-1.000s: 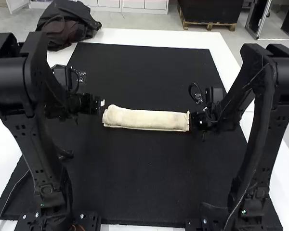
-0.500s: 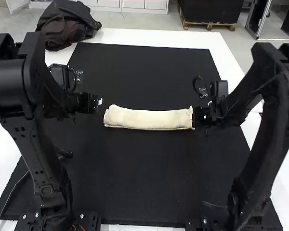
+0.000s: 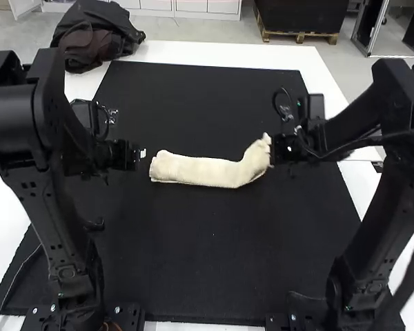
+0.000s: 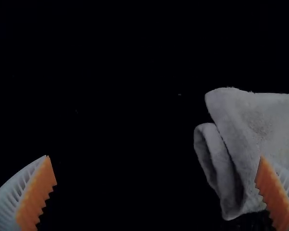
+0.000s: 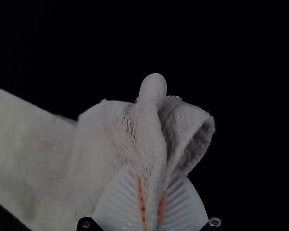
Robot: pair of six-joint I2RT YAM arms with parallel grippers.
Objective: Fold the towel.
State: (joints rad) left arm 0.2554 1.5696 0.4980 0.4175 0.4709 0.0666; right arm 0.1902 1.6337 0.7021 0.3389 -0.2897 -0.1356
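At the left gripper [image 3: 139, 153]: set wide open, gripping nothing. In the left wrist view, spread at the left gripper [image 4: 156, 192] to a broad gap, with ribbed white fingers well apart and orange pads [image 4: 36, 197] facing across it. Seen partly within that gap, and partly past one finger: the folded end of the towel [image 3: 196, 171]. Stacked there in layers, with a narrow loop beside a broader fold. Cannot tell from this view whether in contact with that finger. In the high view, placed just beside the left jaws, slightly apart from them.

At the right gripper [image 3: 274, 150]: closed firmly on the opposite end of the towel. In the right wrist view, pinched at the right gripper [image 5: 153, 197] as a narrow ridge between the pads, with a rounded tip projecting beyond the fingers. Opened into a loose loop on one side of the ridge; extended as a broad band on the other.

Between the two sets of jaws: laid out as a long, narrow folded strip over the black mat [image 3: 207, 255], nearly straight near the left jaws, bent near the right jaws.
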